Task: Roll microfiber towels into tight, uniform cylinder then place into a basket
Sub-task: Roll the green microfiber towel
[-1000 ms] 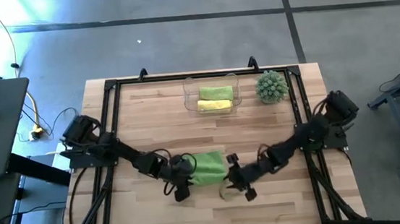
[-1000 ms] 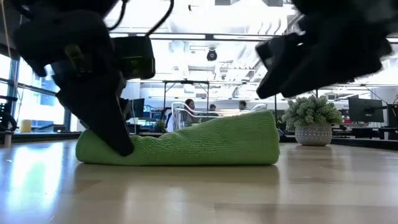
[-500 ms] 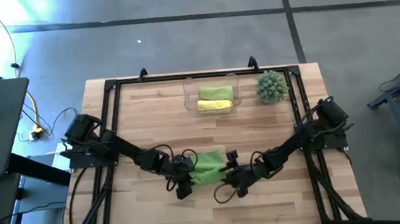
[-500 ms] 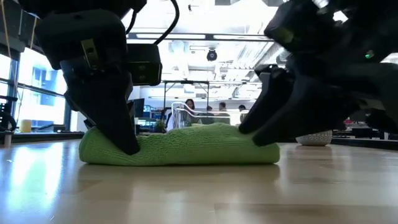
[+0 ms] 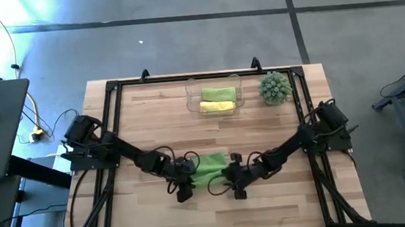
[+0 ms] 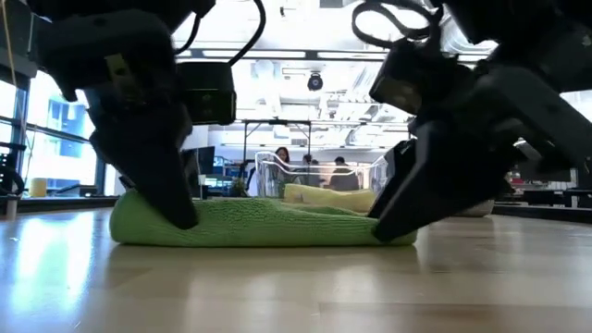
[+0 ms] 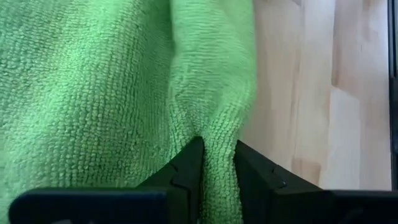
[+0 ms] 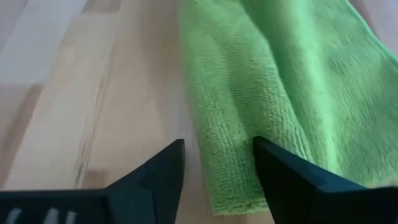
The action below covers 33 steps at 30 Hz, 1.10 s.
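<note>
On table: left end effector pinches green towel edge; right end effector spread wide (no legible writing).

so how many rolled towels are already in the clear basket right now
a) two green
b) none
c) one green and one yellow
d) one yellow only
c: the high view shows a green roll and a yellow roll lying side by side inside the basket, while the other green towel is on the table between both arms.

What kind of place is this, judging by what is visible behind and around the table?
Probably an open office or robotics lab: ceiling strip lights and people at desks beyond the wooden table, and a concrete floor around it.
</note>
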Each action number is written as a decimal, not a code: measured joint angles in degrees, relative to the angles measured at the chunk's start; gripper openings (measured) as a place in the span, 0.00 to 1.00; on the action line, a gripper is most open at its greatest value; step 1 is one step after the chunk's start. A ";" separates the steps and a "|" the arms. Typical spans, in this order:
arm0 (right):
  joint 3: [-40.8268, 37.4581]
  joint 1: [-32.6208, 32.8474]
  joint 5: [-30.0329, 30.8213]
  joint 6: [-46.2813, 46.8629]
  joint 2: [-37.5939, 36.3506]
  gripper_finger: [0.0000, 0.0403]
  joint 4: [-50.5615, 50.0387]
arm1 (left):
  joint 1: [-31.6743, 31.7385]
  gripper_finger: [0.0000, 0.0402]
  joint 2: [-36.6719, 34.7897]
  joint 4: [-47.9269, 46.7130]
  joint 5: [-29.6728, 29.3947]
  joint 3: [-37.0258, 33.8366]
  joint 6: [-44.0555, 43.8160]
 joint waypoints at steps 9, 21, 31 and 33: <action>0.16 -2.94 -2.78 13.07 -0.11 0.22 -2.23 | -0.59 0.18 -9.48 -10.43 0.47 -0.10 5.57; -0.44 -10.18 -28.72 24.93 0.22 0.03 2.83 | -10.65 0.18 -13.07 -5.07 -14.83 0.11 15.38; -0.33 -12.85 -31.42 27.72 0.13 0.02 2.18 | -15.82 0.35 -3.59 2.56 -22.18 0.09 18.94; -0.33 -13.03 -31.48 27.76 0.13 0.02 2.16 | -16.13 0.40 -1.83 3.35 -23.46 0.52 20.64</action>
